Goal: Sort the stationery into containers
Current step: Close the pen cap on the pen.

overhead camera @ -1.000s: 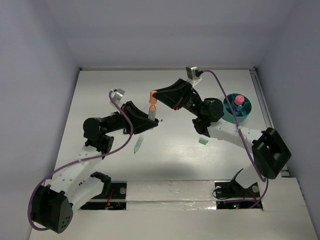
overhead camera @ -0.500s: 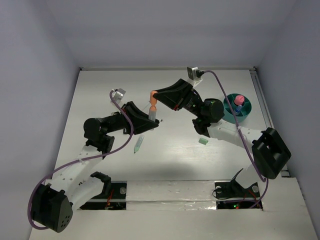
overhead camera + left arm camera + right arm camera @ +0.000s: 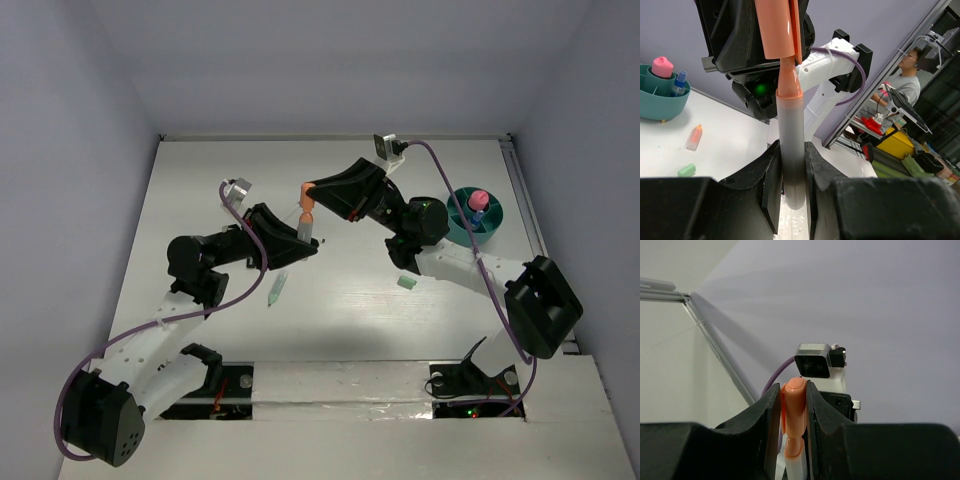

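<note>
Left pincer (image 3: 791, 176) clamps marker (image 3: 790, 117) barrel.

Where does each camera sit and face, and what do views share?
Top external: above, behind the arms, looking down at the table; left tool and right tool grip one marker.
Left wrist: on that wrist, looking past its fingers at the marker and teal holder.
Right wrist: on that wrist, facing past its fingers and the orange cap to the wall.
Shared: all show the marker; top and left wrist show the holder.
</note>
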Controlling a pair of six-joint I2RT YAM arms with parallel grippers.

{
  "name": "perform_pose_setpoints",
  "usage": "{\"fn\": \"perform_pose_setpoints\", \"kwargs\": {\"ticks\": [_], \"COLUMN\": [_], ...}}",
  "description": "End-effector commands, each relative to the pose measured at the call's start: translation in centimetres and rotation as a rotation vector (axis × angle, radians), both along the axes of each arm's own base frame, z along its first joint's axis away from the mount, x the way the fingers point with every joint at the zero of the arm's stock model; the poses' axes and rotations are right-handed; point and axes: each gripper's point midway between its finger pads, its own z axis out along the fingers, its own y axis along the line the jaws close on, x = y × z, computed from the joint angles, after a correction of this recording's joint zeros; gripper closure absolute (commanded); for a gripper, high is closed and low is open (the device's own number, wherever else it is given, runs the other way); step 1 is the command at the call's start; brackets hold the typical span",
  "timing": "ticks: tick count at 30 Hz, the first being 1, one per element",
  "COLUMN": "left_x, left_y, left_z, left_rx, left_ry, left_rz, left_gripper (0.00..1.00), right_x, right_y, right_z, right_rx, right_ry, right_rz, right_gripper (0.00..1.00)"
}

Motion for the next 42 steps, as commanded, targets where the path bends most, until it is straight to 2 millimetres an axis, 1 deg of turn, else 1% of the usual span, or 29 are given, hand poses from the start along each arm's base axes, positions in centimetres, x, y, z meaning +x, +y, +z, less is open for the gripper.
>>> {"fn": "perform_pose_setpoints", "kwargs": {"ticks": [1, 3, 7, 15, 21, 24, 27, 30, 33, 34, 37, 40, 42], "left_x": [-0.1, -0.3, -0.2, -0.2, -0.1, -0.3, -0.4, -0.3, -0.4, -0.4, -0.6, -0.6, -0.5], "left_y": [0.9, 0.7, 0.8, 0.8, 0.7, 0.8, 0.8, 0.9, 0.9, 0.9, 1.0, 1.1, 1.2], "left_z": [5.0, 4.8, 4.7, 4.8, 4.5, 4.4, 4.6, 5.4, 6.3, 6.6, 7.5, 8.2, 8.5], "left_rx": [-0.119, -0.117, -0.111, -0.11, -0.098, -0.098, -0.099, -0.112, -0.136, -0.143, -0.164, -0.173, -0.18], "left_ry": [-0.156, -0.149, -0.15, -0.152, -0.147, -0.148, -0.157, -0.171, -0.185, -0.189, -0.207, -0.225, -0.224], "left_rz": [0.082, 0.072, 0.079, 0.077, 0.082, 0.08, 0.083, 0.094, 0.083, 0.079, 0.079, 0.086, 0.093], "left_gripper": [1.0, 1.0, 1.0, 1.0, 1.0, 1.0, 1.0, 1.0, 1.0, 1.0, 1.0, 1.0, 1.0], "right_x": [-6.2, -6.1, -5.9, -6.1, -6.3, -6.3, -6.3, -6.1, -5.6, -5.3, -5.3, -4.8, -4.2], "right_y": [-2.7, -2.8, -2.7, -3.1, -3.4, -3.4, -3.4, -3.1, -2.4, -2.1, -1.6, -0.8, -0.1], "right_z": [2.7, 3.1, 3.0, 3.8, 4.4, 4.5, 4.1, 3.3, 2.0, 1.0, -0.6, -3.3, -5.6], "right_rx": [0.143, 0.149, 0.154, 0.165, 0.169, 0.164, 0.165, 0.151, 0.119, 0.098, 0.062, -0.019, -0.101], "right_ry": [-0.276, -0.273, -0.265, -0.28, -0.296, -0.298, -0.287, -0.268, -0.242, -0.226, -0.214, -0.167, -0.123], "right_rz": [0.088, 0.084, 0.081, 0.065, 0.045, 0.042, 0.052, 0.061, 0.07, 0.075, 0.09, 0.096, 0.082], "right_gripper": [1.0, 1.0, 1.0, 1.0, 1.0, 1.0, 1.0, 1.0, 1.0, 1.0, 1.0, 1.0, 1.0]}}
